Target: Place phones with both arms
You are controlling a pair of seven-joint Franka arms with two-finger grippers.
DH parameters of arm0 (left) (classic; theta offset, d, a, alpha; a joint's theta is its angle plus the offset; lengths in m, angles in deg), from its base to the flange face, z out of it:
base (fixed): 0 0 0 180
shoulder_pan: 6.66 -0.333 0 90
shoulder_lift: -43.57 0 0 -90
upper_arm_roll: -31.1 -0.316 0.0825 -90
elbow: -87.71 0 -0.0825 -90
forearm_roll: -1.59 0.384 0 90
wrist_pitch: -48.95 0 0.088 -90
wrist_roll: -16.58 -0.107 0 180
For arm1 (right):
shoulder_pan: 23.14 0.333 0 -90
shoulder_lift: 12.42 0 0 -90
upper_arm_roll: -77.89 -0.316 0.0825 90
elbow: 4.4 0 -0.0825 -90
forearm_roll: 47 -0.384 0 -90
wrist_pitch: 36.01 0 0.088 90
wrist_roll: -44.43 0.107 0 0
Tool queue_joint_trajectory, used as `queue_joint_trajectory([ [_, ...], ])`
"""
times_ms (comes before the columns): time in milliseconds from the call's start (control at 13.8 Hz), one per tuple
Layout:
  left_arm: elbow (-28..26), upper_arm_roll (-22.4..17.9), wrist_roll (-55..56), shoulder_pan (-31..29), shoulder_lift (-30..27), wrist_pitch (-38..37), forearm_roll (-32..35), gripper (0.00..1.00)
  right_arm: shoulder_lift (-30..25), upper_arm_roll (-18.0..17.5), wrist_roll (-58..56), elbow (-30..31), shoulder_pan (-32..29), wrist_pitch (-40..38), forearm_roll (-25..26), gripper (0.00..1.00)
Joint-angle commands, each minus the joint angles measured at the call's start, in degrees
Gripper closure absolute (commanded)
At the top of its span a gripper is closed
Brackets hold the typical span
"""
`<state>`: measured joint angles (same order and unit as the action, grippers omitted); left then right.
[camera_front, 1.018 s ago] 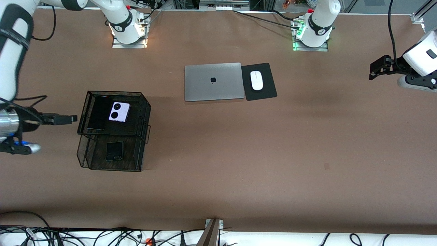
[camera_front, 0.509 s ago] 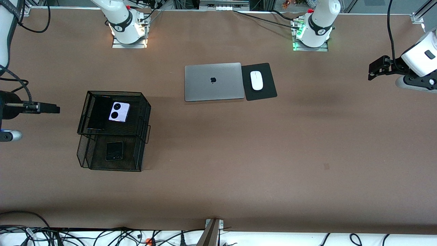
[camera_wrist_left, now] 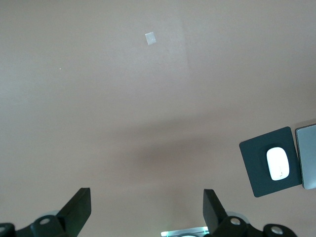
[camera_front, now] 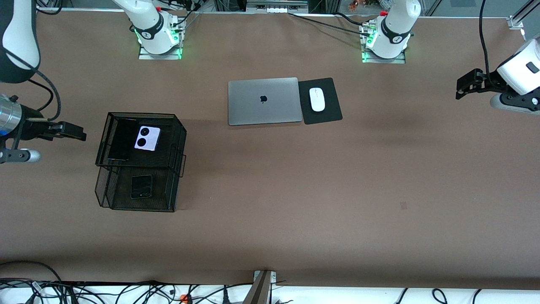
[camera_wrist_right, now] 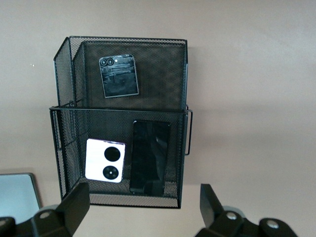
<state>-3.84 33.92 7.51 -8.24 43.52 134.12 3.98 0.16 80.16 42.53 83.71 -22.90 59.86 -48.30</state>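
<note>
**Three phones sit in a mesh rack as both arms hang wide of it**

A black two-tier mesh rack (camera_front: 139, 162) stands on the brown counter (camera_front: 295, 190) toward the right arm's end. Nearest the front camera, on the lower tier, lies the squarish black phone (camera_front: 141, 186), its dark face nearly lost against the mesh; the right wrist view shows two small lenses near one edge. On the upper tier, farther from the camera, the lilac-white phone (camera_front: 147, 138) with two black circles lies flat just beside the long black phone (camera_front: 121, 140). Whether the two touch cannot be told, and the front view hardly separates the long slab from the mesh.

The right end effector (camera_front: 74, 131) hangs over bare counter just beside the rack, fingers apart and holding nothing; much of its arm is cut off by the frame edge. The left end effector (camera_front: 463, 86) waits over the counter's left-arm end, well apart from the rack, fingers spread and empty, its arm also cropped.

Farthest back, a closed grey laptop (camera_front: 263, 101) lies next to a black pad (camera_front: 327, 90) bearing a white mouse (camera_front: 317, 99).
</note>
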Motion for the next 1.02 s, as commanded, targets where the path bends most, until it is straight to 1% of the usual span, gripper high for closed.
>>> queue_joint_trajectory([
  [0, 1.81, -0.1, -0.34, -0.18, 0.66, -1.24, -0.55, 0.0, -5.11, -3.22, -0.12, 6.38, -2.25, 4.33, 1.65, 0.0],
  [73, 1.81, -0.19, -0.34, -0.18, 0.66, -1.24, -0.46, 0.0, -4.94, -4.02, -0.21, 5.67, -2.79, 3.98, 2.7, 0.0],
  [291, 2.16, -0.27, -0.34, -0.53, 0.66, -1.32, -0.46, 0.0, -4.85, -4.29, 0.05, 5.4, -3.4, 3.09, 3.23, 0.0],
  [436, 2.25, -0.36, -0.34, -0.53, 0.58, -1.32, -0.37, 0.0, -4.85, -5.95, 0.58, 4.97, -4.02, 2.4, 3.23, 0.0],
  [582, 2.25, -0.19, -0.25, -0.44, 0.49, -1.41, -0.37, 0.0, -4.5, -6.48, 8.45, 4.26, -4.02, 1.35, 3.41, 0.0],
  [655, 2.34, -0.01, 0.01, -0.44, 0.49, -1.41, -0.37, 0.0, -3.63, -7.44, 9.8, 2.87, -4.02, 0.12, 3.41, 0.01],
  [800, 2.51, -0.01, -0.16, -0.44, 0.49, -1.41, -0.37, 0.0, -1.43, -7.8, 7.98, -0.47, -4.11, -1.47, 2.89, 0.0],
  [873, 2.51, -0.01, -0.08, -0.44, 0.49, -1.41, -0.37, 0.0, -1.07, -7.89, 5.88, -0.75, -4.11, -1.48, 2.8, 0.0],
  [945, 2.51, -0.01, -0.08, -0.44, 0.49, -1.41, -0.28, 0.0, -1.07, -8.94, 5.68, -0.75, -4.11, -1.56, 2.97, 0.0],
])
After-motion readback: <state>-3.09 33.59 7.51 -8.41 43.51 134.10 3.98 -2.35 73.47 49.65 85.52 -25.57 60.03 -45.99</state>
